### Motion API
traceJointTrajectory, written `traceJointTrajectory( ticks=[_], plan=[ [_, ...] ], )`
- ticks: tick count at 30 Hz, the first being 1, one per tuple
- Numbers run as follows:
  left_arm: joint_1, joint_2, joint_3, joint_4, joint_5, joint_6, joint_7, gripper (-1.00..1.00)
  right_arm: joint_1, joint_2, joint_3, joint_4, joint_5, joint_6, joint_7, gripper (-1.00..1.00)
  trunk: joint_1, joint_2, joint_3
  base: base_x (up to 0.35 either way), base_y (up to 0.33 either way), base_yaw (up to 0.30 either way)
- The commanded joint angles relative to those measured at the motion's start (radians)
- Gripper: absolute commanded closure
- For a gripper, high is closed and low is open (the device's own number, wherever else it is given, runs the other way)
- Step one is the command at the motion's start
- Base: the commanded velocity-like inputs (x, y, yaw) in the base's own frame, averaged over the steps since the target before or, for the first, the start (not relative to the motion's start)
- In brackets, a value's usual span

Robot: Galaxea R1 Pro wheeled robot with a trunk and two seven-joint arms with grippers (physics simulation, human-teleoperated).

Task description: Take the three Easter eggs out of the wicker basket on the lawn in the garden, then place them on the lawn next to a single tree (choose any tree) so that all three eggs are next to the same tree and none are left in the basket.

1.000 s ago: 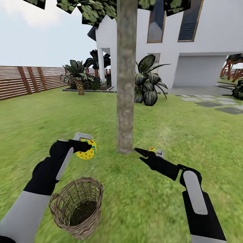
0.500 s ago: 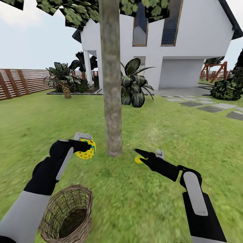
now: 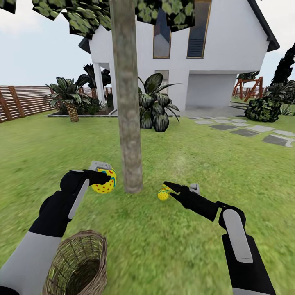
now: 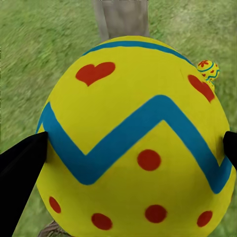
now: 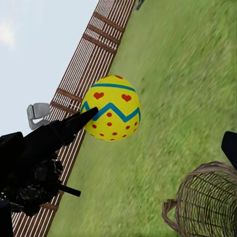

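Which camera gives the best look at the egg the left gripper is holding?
The left wrist view: the held egg sits close up between the fingers, its blue zigzag and red marks clear. The right wrist view shows it whole but smaller, against the fence. The head view shows it partly behind the left gripper.

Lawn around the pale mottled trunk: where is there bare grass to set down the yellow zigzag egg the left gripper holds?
Free: grass between the left gripper holding the yellow egg and the pale trunk; also the lawn right of the trunk. Crowded: the trunk's right foot, where another egg lies by the right gripper.
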Motion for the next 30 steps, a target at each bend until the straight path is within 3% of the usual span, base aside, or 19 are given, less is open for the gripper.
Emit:
traceJointTrajectory(
  ticks=[1,11,20,30],
  plan=[
    [-0.001,0.001,-0.001,-0.001,0.007,0.004,0.004,1.0,-0.001,0.001,-0.003,0.0,0.01,0.006,0.01,-1.0,-0.004,0.007,0.002,0.0,0.0,-0.002],
    [-0.001,0.0,-0.003,0.0,0.007,0.004,0.063,1.0,0.0,0.002,-0.034,-0.001,0.008,0.006,0.019,-1.0,-0.042,0.077,0.042,0.0,0.0,-0.142],
    [-0.001,-0.001,-0.003,0.002,0.008,0.004,0.067,1.0,0.011,0.001,-0.04,0.0,-0.015,0.006,0.019,-1.0,-0.077,0.14,0.081,0.0,0.0,-0.215],
    [-0.001,-0.001,-0.003,0.002,0.008,0.004,0.067,1.0,0.011,0.001,-0.04,0.0,-0.016,0.006,0.019,-1.0,-0.115,0.21,0.113,0.0,0.0,-0.024]
  ],
)
